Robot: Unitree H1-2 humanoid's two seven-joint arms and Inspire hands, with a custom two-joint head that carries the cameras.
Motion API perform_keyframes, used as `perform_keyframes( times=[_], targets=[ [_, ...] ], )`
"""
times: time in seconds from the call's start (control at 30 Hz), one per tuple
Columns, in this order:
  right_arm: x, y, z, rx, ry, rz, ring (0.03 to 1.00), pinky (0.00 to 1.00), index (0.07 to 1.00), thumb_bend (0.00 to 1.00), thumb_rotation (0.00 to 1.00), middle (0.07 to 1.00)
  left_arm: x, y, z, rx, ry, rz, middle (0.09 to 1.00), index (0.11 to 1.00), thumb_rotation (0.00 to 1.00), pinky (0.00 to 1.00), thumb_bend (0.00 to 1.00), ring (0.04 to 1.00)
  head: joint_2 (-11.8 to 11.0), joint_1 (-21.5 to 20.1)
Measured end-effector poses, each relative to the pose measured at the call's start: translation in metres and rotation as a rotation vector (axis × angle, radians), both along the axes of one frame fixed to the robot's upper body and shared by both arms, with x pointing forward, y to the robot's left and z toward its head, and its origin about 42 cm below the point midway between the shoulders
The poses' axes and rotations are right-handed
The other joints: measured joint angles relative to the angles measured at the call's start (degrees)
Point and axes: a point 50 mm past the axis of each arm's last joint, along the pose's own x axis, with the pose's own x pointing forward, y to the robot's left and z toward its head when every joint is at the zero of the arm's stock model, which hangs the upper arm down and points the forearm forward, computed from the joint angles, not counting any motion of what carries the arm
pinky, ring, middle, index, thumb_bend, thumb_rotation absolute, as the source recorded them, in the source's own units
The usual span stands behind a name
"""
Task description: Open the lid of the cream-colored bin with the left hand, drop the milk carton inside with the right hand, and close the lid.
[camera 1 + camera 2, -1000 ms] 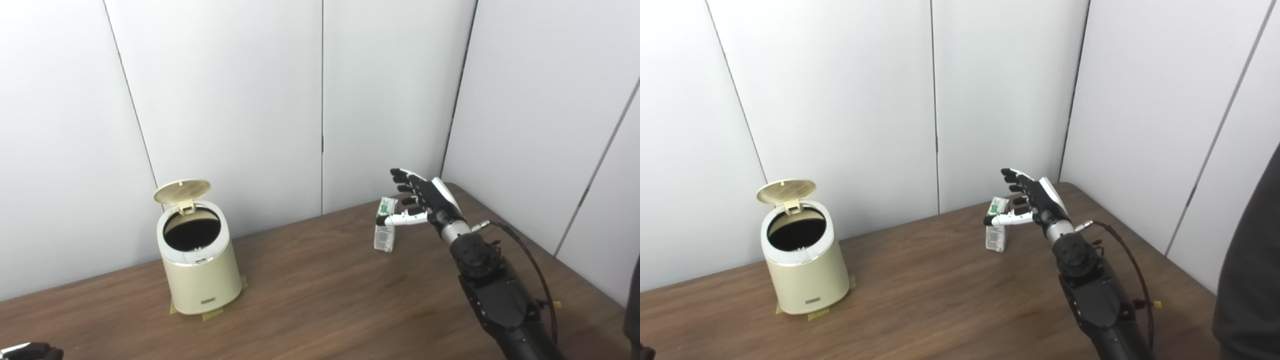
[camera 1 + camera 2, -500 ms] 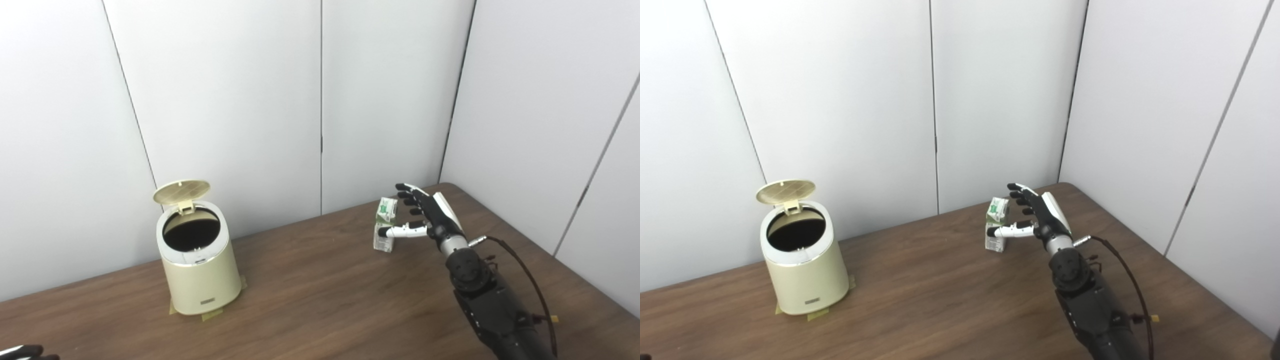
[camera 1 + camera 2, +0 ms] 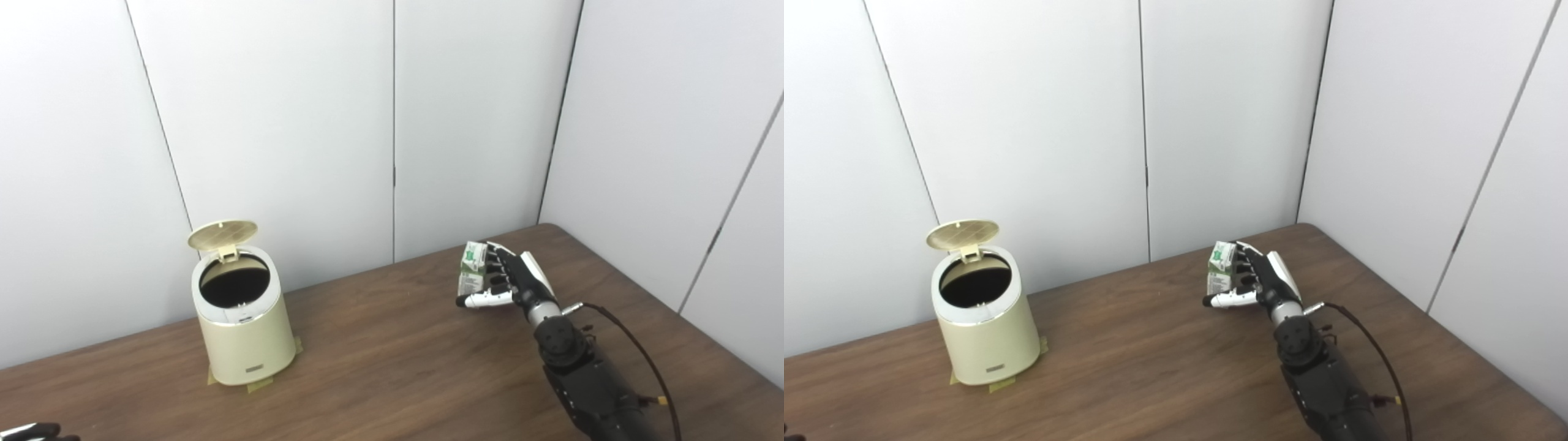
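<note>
Left eye view shows my right hand wrapping the small green-and-white milk carton, fingers behind and thumb in front, not visibly clamped; the carton stands upright on the brown wooden table. My left hand waits at the bottom corner, state unclear.

Right eye view shows the cream-colored round bin, well apart, its lid tipped up for the drop.

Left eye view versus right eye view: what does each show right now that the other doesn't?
The left eye view shows more of the left hand at the bottom edge. The right eye view adds nothing of its own. Both show the bin with its lid up, and the right hand against the upright milk carton, fingers not visibly closed.
</note>
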Motion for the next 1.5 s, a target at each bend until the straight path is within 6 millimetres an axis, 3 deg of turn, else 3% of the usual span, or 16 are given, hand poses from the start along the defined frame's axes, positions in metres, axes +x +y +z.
perform_keyframes(
  times=[0.33,0.43,0.63,0.67,0.73,0.87,1.33,1.5],
  targets=[
    [0.010,0.009,-0.004,0.041,-0.043,-0.040,0.781,0.70,0.813,0.76,0.08,0.817,0.000,-0.001,-0.001,0.002,0.003,-0.006,0.475,0.516,0.00,0.41,0.52,0.494,0.3,0.1],
    [0.010,0.011,-0.005,0.038,-0.048,-0.049,0.728,0.65,0.797,0.76,0.05,0.782,-0.001,0.000,-0.001,0.003,0.003,-0.007,0.476,0.515,0.00,0.40,0.52,0.492,0.3,0.2],
    [0.009,0.009,-0.003,0.001,-0.092,-0.093,0.564,0.47,0.682,0.74,0.03,0.642,-0.001,0.000,0.000,0.005,-0.002,-0.009,0.478,0.513,0.00,0.42,0.52,0.505,0.6,0.1],
    [0.010,0.009,-0.002,-0.002,-0.107,-0.096,0.526,0.44,0.590,0.63,0.08,0.604,-0.001,0.000,0.000,0.006,-0.004,-0.010,0.478,0.514,0.00,0.42,0.52,0.507,0.6,0.1],
    [0.012,0.011,-0.002,0.003,-0.138,-0.116,0.437,0.37,0.533,0.55,0.02,0.483,-0.001,-0.001,0.000,0.007,-0.005,-0.010,0.478,0.515,0.00,0.42,0.52,0.509,0.7,0.2],
    [0.015,0.014,-0.005,-0.002,-0.175,-0.143,0.358,0.32,0.522,0.52,0.00,0.424,-0.001,-0.002,0.000,0.007,-0.007,-0.015,0.479,0.514,0.00,0.42,0.52,0.510,0.9,0.4],
    [0.016,0.021,-0.005,-0.032,-0.199,-0.157,0.382,0.33,0.518,0.53,0.00,0.445,-0.001,-0.002,-0.002,0.018,-0.006,-0.017,0.481,0.511,0.00,0.41,0.51,0.504,1.3,1.5],
    [0.016,0.031,0.008,-0.034,-0.246,-0.110,0.378,0.33,0.525,0.52,0.00,0.440,-0.001,-0.004,-0.002,0.023,-0.004,-0.020,0.484,0.508,0.00,0.41,0.52,0.506,1.4,2.3]
  ],
)
